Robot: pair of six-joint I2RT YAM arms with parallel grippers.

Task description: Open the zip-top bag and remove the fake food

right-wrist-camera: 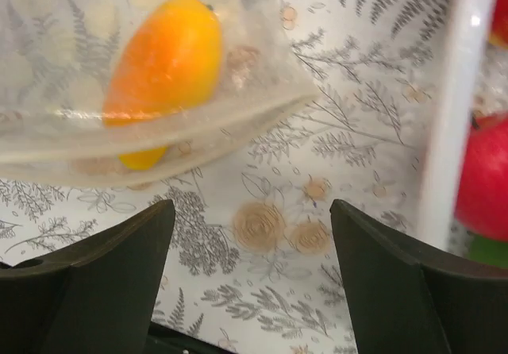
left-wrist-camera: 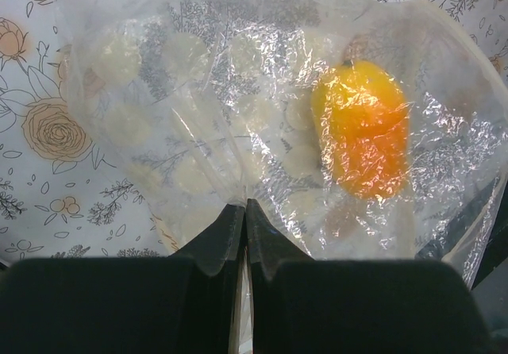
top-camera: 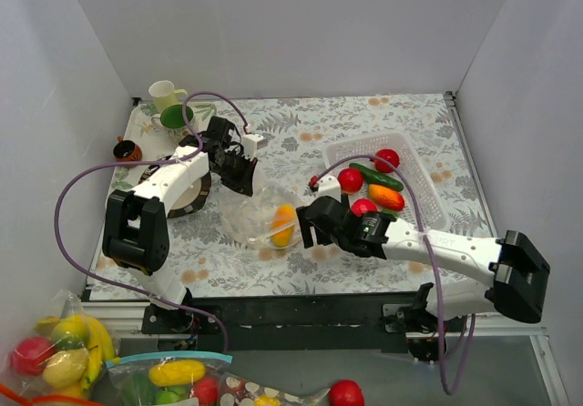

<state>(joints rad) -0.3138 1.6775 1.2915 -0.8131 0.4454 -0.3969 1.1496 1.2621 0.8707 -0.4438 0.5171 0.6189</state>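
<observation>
The zip-top bag point(left-wrist-camera: 198, 116), one orange fake fruit point(left-wrist-camera: 365, 132) inside, is being pinched by the closed left gripper point(left-wrist-camera: 244, 211), while the right gripper point(right-wrist-camera: 252, 209) is being held wide open, empty, beside it.

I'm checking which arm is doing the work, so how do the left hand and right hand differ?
The left hand is shut, pinching the plastic of the zip-top bag; the right hand is open and holds nothing. The left hand touches the bag; the right hand sits just off its zip edge, beside the white basket. Both have black fingers.
</observation>
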